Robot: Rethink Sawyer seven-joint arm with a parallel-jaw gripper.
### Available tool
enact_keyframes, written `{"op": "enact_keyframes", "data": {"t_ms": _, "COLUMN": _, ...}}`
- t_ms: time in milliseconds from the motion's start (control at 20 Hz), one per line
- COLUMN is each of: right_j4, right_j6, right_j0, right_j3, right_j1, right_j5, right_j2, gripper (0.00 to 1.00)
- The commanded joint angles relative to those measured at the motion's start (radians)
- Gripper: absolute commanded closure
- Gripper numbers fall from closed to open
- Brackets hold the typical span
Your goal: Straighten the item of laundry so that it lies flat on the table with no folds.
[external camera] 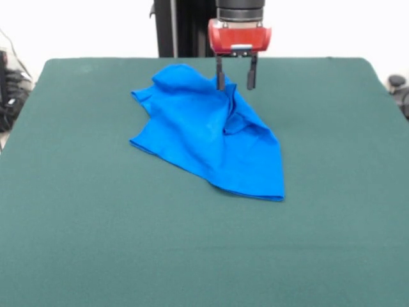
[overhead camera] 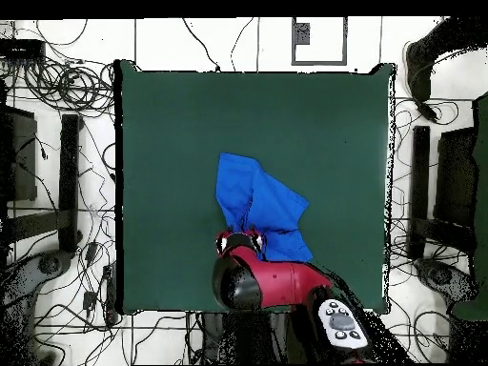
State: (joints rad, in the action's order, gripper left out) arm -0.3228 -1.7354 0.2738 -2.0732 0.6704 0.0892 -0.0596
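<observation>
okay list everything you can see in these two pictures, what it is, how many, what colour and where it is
T-shirt: one, bright blue, crumpled with folds, on the table's half nearer the robot.
Table: one, dark green, fills most of the front view and the middle of the overhead view.
Cables: many, black, on the white floor around the table in the overhead view.
Arm: one, red and black, reaching over the table edge by the robot's base.
Gripper: one, red body with dark fingers, open, at the shirt's edge nearest the robot.

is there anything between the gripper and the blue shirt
Nothing. In the front view the open gripper is right at the far edge of the T-shirt, one finger above a raised fold, with only table around.
</observation>
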Motion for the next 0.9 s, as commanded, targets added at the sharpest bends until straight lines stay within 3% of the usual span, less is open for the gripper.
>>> {"op": "enact_keyframes", "data": {"t_ms": 50, "right_j4": -0.015, "right_j6": -0.156, "right_j0": 0.002, "right_j3": -0.061, "right_j1": -0.015, "right_j5": 0.013, "right_j2": -0.010, "gripper": 0.00}}
{"op": "enact_keyframes", "data": {"t_ms": 350, "right_j4": -0.029, "right_j6": -0.154, "right_j0": 0.009, "right_j3": -0.064, "right_j1": -0.032, "right_j5": 0.052, "right_j2": -0.010, "gripper": 0.00}}
{"op": "enact_keyframes", "data": {"t_ms": 400, "right_j4": -0.030, "right_j6": -0.154, "right_j0": 0.007, "right_j3": -0.066, "right_j1": -0.032, "right_j5": 0.056, "right_j2": -0.005, "gripper": 1.00}}
{"op": "enact_keyframes", "data": {"t_ms": 900, "right_j4": -0.030, "right_j6": -0.153, "right_j0": 0.007, "right_j3": -0.060, "right_j1": -0.033, "right_j5": 0.052, "right_j2": -0.003, "gripper": 1.00}}
